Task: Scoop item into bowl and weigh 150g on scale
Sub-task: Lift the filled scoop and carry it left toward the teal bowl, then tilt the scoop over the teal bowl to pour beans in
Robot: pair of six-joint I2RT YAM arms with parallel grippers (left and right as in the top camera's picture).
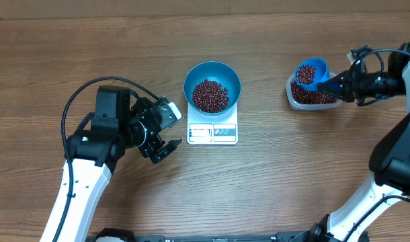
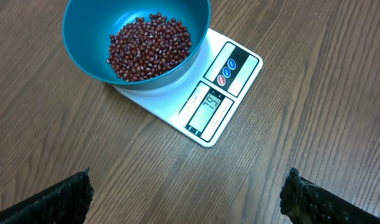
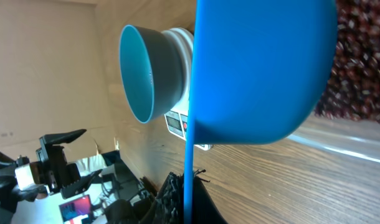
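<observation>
**Inspector:** Teal-blue, round and smooth-sided, the bowl (image 1: 212, 69) sits on the small white rectangular digital scale (image 1: 213, 132). A mound of small dark red-brown beans (image 1: 210, 95) lies in its bottom, so part of your filling is done.

**Operator:** And the reading?

**Inspector:** Your left wrist view shows the display window (image 2: 207, 107) with what looks like two digits. I judge you short of target, though I cannot read it with confidence.

**Operator:** Where do the arms stand?

**Inspector:** Your right gripper (image 1: 341, 83) is pinched on the handle of the small blue plastic scoop (image 1: 319, 68). It hangs loaded over the clear rectangular plastic tub (image 1: 290, 93), well to the right of the scale. Your left gripper (image 1: 166, 150) is spread wide, holding nothing, just left of the scale.

**Operator:** What remains?

**Inspector:** Carry that scoop to the bowl and tip it. Then repeat or trim until the scale shows the target.
</observation>
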